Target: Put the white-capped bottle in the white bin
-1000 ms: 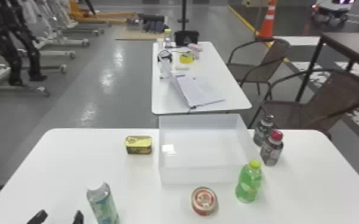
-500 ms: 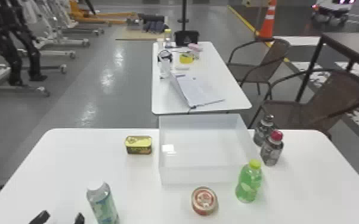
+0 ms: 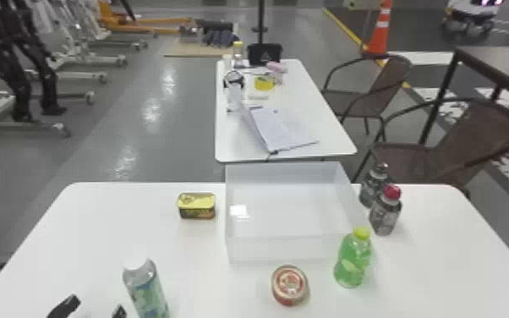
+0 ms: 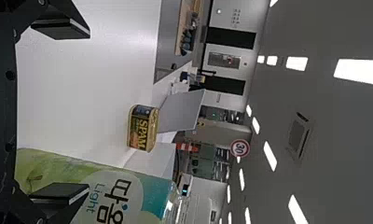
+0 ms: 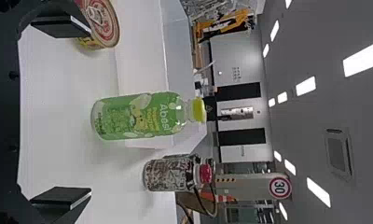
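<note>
At the table's front left, the white-capped bottle (image 3: 146, 289) stands upright. My left gripper (image 3: 93, 311) is just left of it in the head view, with its fingers apart. In the left wrist view that gripper (image 4: 61, 112) is open, and the bottle (image 4: 100, 189) stands close beside one finger, not between the two. The white bin (image 3: 289, 249) sits at the middle back of the table; its inside holds nothing. The right gripper (image 5: 61, 119) is open in the right wrist view, facing the green bottle (image 5: 138, 116), with nothing gripped.
A yellow can (image 3: 197, 206) sits left of the bin and a round tin (image 3: 290, 285) in front of it. The yellow-capped green bottle (image 3: 353, 258) stands at its front right corner. Two dark bottles, one red-capped (image 3: 386, 211), are along its right side. Another table (image 3: 241, 146) stands behind.
The left gripper has shifted very slightly at the bottom edge of the head view. Bottle, bin and the other items have stayed where they were.
</note>
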Tool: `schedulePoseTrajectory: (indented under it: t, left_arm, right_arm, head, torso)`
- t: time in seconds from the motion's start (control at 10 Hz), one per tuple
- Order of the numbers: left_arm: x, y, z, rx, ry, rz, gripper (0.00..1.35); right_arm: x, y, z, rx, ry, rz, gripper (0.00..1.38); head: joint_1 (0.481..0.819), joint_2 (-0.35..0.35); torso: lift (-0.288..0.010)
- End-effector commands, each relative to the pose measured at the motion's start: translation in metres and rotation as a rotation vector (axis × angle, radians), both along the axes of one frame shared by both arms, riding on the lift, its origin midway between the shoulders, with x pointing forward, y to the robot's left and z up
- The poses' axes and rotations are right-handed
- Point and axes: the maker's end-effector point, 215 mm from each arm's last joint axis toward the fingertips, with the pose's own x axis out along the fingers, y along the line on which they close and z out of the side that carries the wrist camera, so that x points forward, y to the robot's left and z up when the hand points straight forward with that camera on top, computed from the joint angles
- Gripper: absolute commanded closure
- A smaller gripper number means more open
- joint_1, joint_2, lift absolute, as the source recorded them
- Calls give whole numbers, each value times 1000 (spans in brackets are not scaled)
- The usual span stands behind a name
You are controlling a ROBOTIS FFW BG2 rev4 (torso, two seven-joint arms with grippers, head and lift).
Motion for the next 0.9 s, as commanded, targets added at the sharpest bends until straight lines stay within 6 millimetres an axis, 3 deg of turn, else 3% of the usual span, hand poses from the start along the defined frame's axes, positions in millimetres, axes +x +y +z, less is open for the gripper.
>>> schedulePoseTrajectory:
  t: [0.0,0.2,0.5,0.7,0.8]
  left_arm:
    - [-6,3,-1,16,4,-18,142]
    - [-11,-5,-2,35,20,-99,144]
    - [-10,-30,25,94,-15,-304,142]
    - [-23,-29,16,87,28,-304,142]
    - [-29,-44,7,91,59,-367,142]
  right_arm:
    - [-1,0,-1,1,3,0,98]
    - [-3,-1,-2,0,6,-1,98]
    - [-4,-1,-4,3,11,-4,98]
    - [-3,0,-4,3,11,-5,98]
    - [-5,2,-8,11,19,-13,98]
  head:
    - [549,0]
    - [549,0]
    - [549,0]
    - [549,0]
    - [549,0]
  torso:
    - [-100]
    - [-100]
    - [-100]
    - [-100]
    - [-100]
